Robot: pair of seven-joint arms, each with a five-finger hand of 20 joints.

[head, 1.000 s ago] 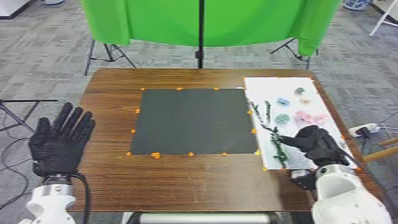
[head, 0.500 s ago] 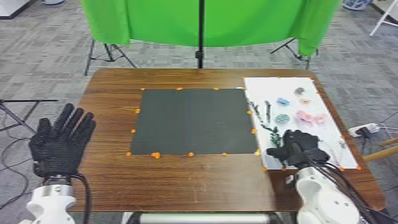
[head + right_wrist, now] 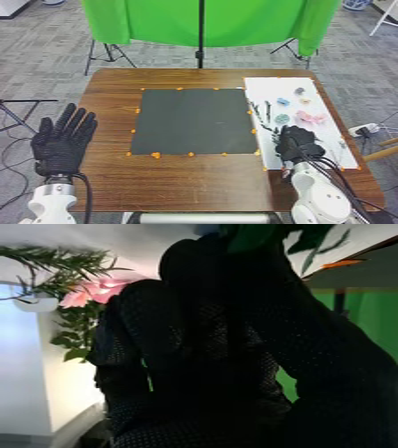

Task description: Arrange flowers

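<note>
No readable text or numbers

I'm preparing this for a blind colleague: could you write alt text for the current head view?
A robot's black-gloved right hand is over a white sheet bearing pink flowers and dark sprigs, on the right of a brown wooden table. A dark mat lies mid-table; the left hand, fingers straight, is at the left edge.

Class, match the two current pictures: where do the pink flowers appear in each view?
Head view: the pink flowers lie on the white sheet, beyond the right hand.
Right wrist view: beside that hand, near green leaves.
Shared landmark: the green backdrop.
</note>
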